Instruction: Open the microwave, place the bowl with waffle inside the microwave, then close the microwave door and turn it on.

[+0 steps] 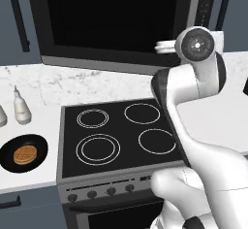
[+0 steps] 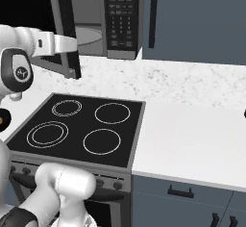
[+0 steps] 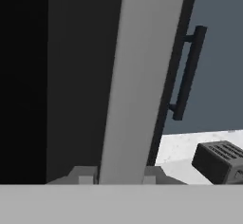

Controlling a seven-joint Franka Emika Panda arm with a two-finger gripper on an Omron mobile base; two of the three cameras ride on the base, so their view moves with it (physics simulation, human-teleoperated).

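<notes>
I see the microwave (image 1: pixel 116 22) at the far wall above the stovetop (image 1: pixel 121 136), its microwave door (image 2: pixel 65 29) swung out toward me, light grey inside showing in the right base view beside the keypad strip (image 2: pixel 120 14). My arm reaches up to the door's free edge. From the hand view the grey door edge (image 3: pixel 133 80) runs straight up between my gripper's (image 3: pixel 116 174) two fingertips (image 3: pixel 83 174), one on each side, spread around it; can't tell if they actually touch. Right of it a dark blue cabinet with black handle (image 3: pixel 189 71), and a dark toaster (image 3: pixel 220 160) on the counter below. The bowl (image 1: pixel 23 153) sits on the white counter (image 1: pixel 29 174) near left of the stovetop, the waffle (image 1: pixel 24 154) in it. A white bottle (image 1: pixel 20 107) stands just behind the bowl
</notes>
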